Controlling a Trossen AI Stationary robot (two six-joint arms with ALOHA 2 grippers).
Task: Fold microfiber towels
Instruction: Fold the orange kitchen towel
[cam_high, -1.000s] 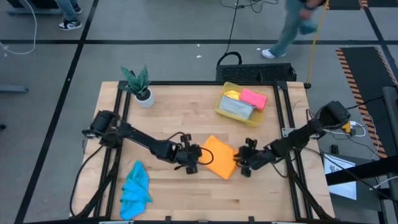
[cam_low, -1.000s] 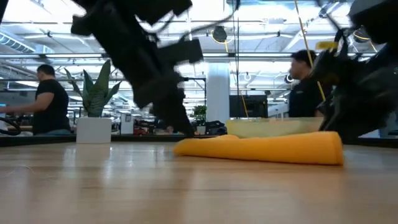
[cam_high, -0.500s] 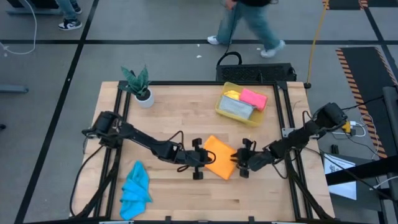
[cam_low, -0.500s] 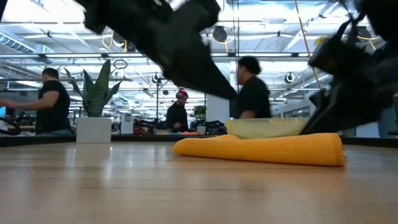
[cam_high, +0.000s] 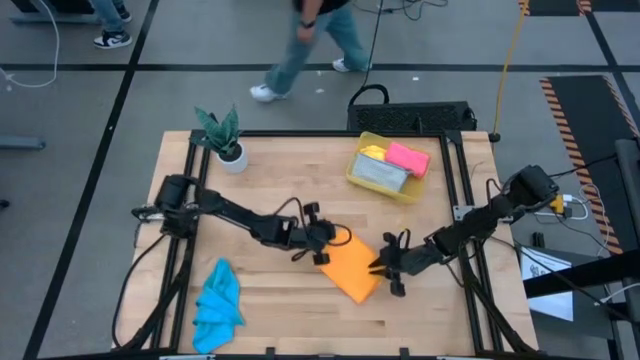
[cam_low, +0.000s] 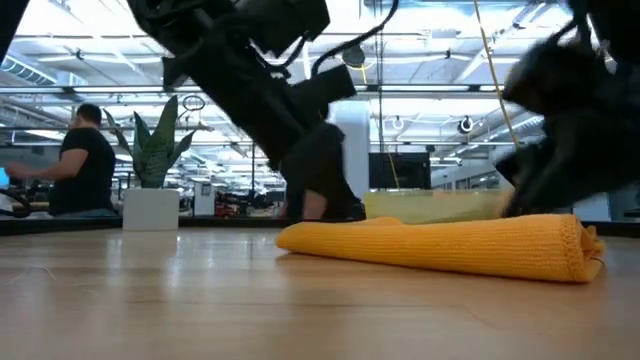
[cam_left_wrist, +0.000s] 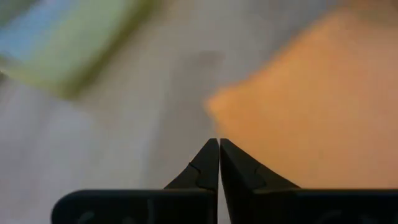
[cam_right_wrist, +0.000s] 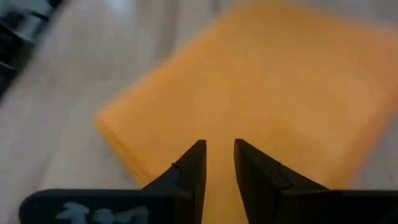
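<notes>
We see the orange towel (cam_high: 352, 268) folded into a thick flat pad near the table's middle, lying at a slant, w/ a rolled fold edge showing in the low view. The blue towel (cam_high: 217, 305) lies crumpled & unfolded near the front-left edge, well apart from it. Pink towel (cam_high: 408, 158), grey towel (cam_high: 377, 173) & a bit of yellow towel (cam_high: 372, 152) sit together at the back right.

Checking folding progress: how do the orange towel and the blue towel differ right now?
The orange towel lies folded flat in a neat rectangle; the blue towel is a crumpled heap. The orange towel sits mid-table between the left gripper and right gripper; the blue towel sits alone near the table's front left edge, with no gripper near. Both are plain cloths lying on the wooden table.
</notes>
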